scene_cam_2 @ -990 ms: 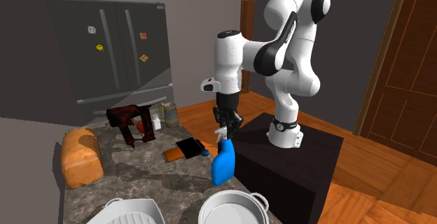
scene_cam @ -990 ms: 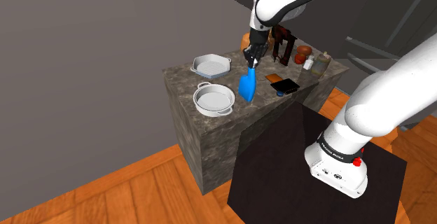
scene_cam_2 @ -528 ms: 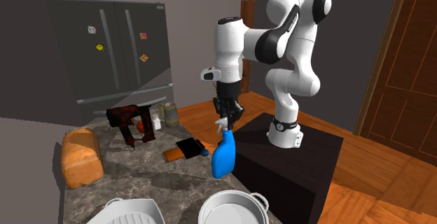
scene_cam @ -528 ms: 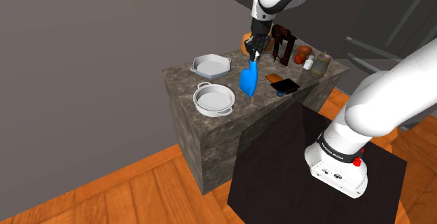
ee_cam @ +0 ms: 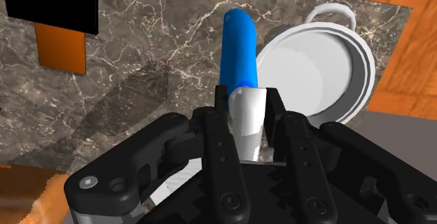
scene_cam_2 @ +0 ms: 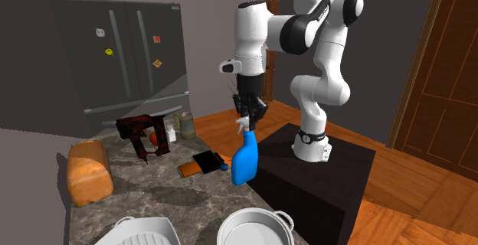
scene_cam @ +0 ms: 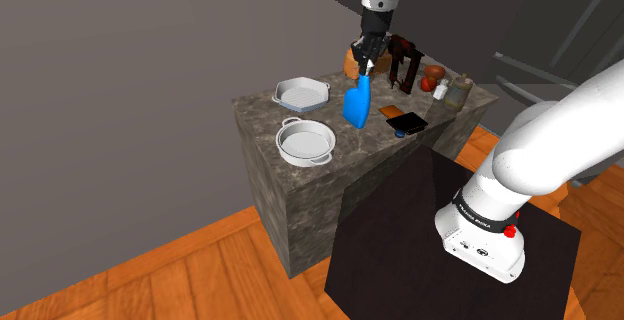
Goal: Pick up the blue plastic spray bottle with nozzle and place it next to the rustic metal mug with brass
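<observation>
The blue spray bottle point(scene_cam: 357, 102) with a white nozzle hangs in the air above the dark marble counter point(scene_cam: 262, 108). My gripper point(scene_cam: 365, 60) is shut on its nozzle end from above. In the second exterior view the bottle point(scene_cam_2: 245, 162) dangles below the gripper point(scene_cam_2: 245, 121), over the counter's edge near the stand. The wrist view shows the fingers point(ee_cam: 216, 128) clasping the white nozzle point(ee_cam: 246, 110), with the blue body point(ee_cam: 238, 44) pointing down at the counter. A greyish metal mug point(scene_cam: 460, 91) stands at the counter's far end, also seen as the mug point(scene_cam_2: 184, 122) in front of the fridge.
A white round pot point(scene_cam: 306, 141) and a white octagonal dish point(scene_cam: 301, 92) sit at the counter's near end. A black and orange flat item point(scene_cam: 405, 120), a dark red rack point(scene_cam_2: 142, 133), a small white bottle point(scene_cam_2: 170, 135) and a bread loaf point(scene_cam_2: 88, 171) lie nearby.
The gripper has risen with the bottle, lifting it higher off the counter and carrying it slightly toward the far end where the mug stands.
</observation>
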